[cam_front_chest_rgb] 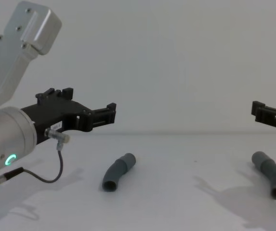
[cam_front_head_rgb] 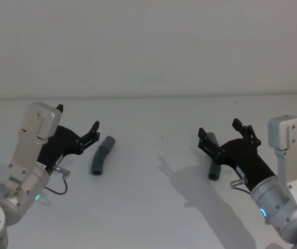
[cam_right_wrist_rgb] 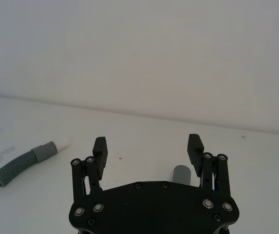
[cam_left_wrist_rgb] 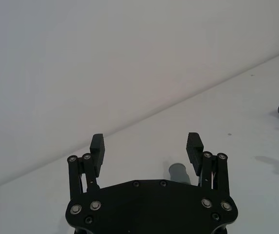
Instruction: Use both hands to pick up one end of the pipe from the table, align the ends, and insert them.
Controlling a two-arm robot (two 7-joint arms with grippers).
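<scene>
Two dark grey pipe pieces lie apart on the white table (cam_front_head_rgb: 153, 207). The left piece (cam_front_head_rgb: 102, 154) (cam_front_chest_rgb: 118, 172) is bent, and in the right wrist view this ribbed piece (cam_right_wrist_rgb: 25, 163) ends in a smooth grey cuff. My left gripper (cam_front_head_rgb: 78, 118) (cam_left_wrist_rgb: 146, 146) (cam_front_chest_rgb: 87, 103) hovers open and empty just left of it; one grey end (cam_left_wrist_rgb: 179, 172) shows under its fingers. The right piece (cam_front_head_rgb: 214, 166) (cam_front_chest_rgb: 270, 174) lies partly under my right gripper (cam_front_head_rgb: 220, 128) (cam_right_wrist_rgb: 148, 148), which is open and empty above it; that piece's grey end (cam_right_wrist_rgb: 181, 174) shows between the fingers.
A pale wall (cam_front_head_rgb: 148, 46) rises behind the table's back edge. Bare table lies between the two pieces. A thin cable (cam_front_chest_rgb: 46, 179) loops from the left wrist.
</scene>
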